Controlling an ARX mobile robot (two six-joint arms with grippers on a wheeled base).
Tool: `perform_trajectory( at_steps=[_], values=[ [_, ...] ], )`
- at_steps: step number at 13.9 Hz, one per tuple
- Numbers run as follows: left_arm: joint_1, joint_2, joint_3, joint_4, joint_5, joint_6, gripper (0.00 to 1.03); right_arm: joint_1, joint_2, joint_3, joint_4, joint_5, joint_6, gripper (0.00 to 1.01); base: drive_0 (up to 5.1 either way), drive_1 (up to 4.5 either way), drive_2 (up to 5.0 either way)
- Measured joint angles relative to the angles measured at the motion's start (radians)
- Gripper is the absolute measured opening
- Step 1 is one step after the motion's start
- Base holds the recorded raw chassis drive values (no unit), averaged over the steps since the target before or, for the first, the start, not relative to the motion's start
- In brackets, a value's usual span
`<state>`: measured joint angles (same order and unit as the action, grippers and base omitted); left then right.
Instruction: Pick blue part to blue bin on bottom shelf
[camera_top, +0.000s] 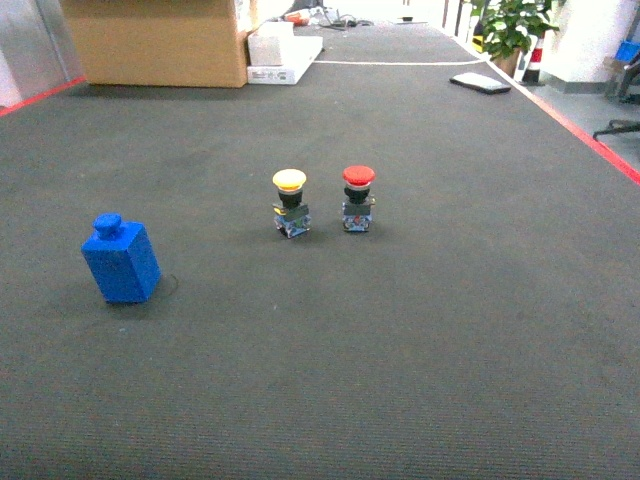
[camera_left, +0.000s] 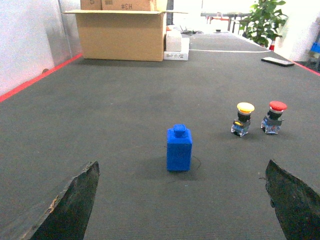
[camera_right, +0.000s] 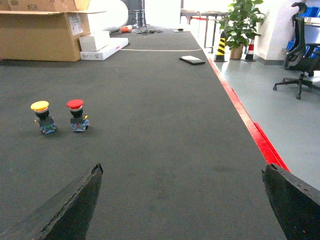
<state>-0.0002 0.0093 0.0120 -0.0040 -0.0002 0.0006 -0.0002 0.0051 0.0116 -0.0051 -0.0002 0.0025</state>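
The blue part (camera_top: 120, 258) stands upright on the dark carpet at the left of the head view, a blocky bright-blue piece with a small knob on top. In the left wrist view the blue part (camera_left: 179, 148) sits straight ahead of my left gripper (camera_left: 182, 172), well beyond the fingertips. That gripper is open with nothing between its fingers. My right gripper (camera_right: 182, 172) is open too, over bare carpet. Neither gripper shows in the head view. The blue bin and the bottom shelf are out of view.
A yellow-capped push button (camera_top: 290, 202) and a red-capped push button (camera_top: 358, 197) stand side by side right of the blue part. A cardboard box (camera_top: 160, 40) and white boxes (camera_top: 283, 52) sit far back. Red floor tape (camera_right: 252, 130) edges the carpet at right.
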Motion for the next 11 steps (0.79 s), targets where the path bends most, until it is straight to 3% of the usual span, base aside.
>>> perform_trajectory(
  at_steps=[1, 2, 3, 5, 7, 9, 11],
  values=[
    [-0.068, 0.049, 0.028, -0.092, -0.151, -0.016, 0.98, 0.000, 0.000, 0.000, 0.000, 0.001, 0.000, 0.98, 0.0, 0.00, 0.0],
    [-0.143, 0.156, 0.048, -0.084, -0.298, -0.028, 0.98, 0.000, 0.000, 0.000, 0.000, 0.000, 0.000, 0.98, 0.0, 0.00, 0.0],
    [-0.154, 0.256, 0.048, -0.005, -0.377, -0.048, 0.98, 0.000, 0.000, 0.000, 0.001, 0.000, 0.000, 0.98, 0.0, 0.00, 0.0],
    [-0.111, 0.572, 0.112, 0.305, -0.343, -0.073, 0.98, 0.000, 0.000, 0.000, 0.001, 0.000, 0.000, 0.98, 0.0, 0.00, 0.0],
    [-0.123, 0.930, 0.264, 0.559, -0.257, -0.097, 0.98, 0.000, 0.000, 0.000, 0.001, 0.000, 0.000, 0.98, 0.0, 0.00, 0.0],
    [-0.143, 1.225, 0.395, 0.645, -0.177, -0.116, 0.98, 0.000, 0.000, 0.000, 0.000, 0.000, 0.000, 0.98, 0.0, 0.00, 0.0],
    [-0.127, 1.471, 0.509, 0.691, -0.120, -0.147, 0.98, 0.000, 0.000, 0.000, 0.000, 0.000, 0.000, 0.98, 0.0, 0.00, 0.0]
  ],
)
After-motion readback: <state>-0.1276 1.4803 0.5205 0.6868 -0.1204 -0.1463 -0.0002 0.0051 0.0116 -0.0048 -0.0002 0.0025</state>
